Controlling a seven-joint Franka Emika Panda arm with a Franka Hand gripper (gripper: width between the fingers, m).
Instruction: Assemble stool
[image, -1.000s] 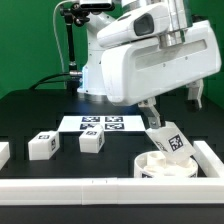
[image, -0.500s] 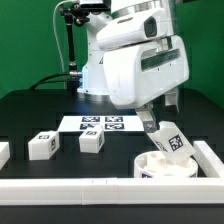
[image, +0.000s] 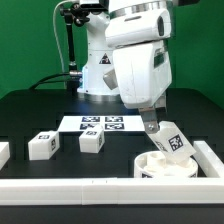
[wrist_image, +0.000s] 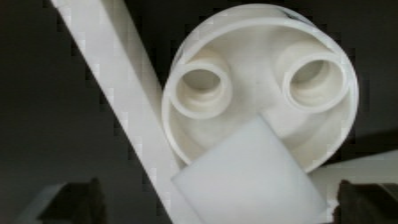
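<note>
**Black tabletop, green wall: open gripper above the seat and its leaning leg**

Black tabletop (image: 30, 115) fills the scene in front of a green backdrop (image: 30, 40), edged at the front by a white rail (image: 100, 187). The seat (image: 150, 170) lies flat near the front corner on the exterior view's right, close inside the rails, with its hollow side up. Being round it has no long axis. Its sockets (wrist_image: 205, 80) face straight up toward the wrist camera.

A leg (image: 172, 142) rests with its lower end in the seat. It is tilted rather than upright, its long axis slanting so that the upper end leans toward the exterior view's left. Its tagged face is turned toward the exterior camera.

The gripper (image: 150, 121) hangs over the seat, just beside the leg's upper end on the exterior view's left. Its jaws are spread wide and grip nothing. In the wrist view the dark fingertips (wrist_image: 71, 202) sit well out to the sides, with the blurred top of the leg between them. Whether either fingertip touches the leg cannot be told.

A loose leg (image: 91, 142) and a second loose leg (image: 42, 146) lie on the table well apart from the gripper, toward the exterior view's left. The marker board (image: 103, 124) lies behind them.
</note>
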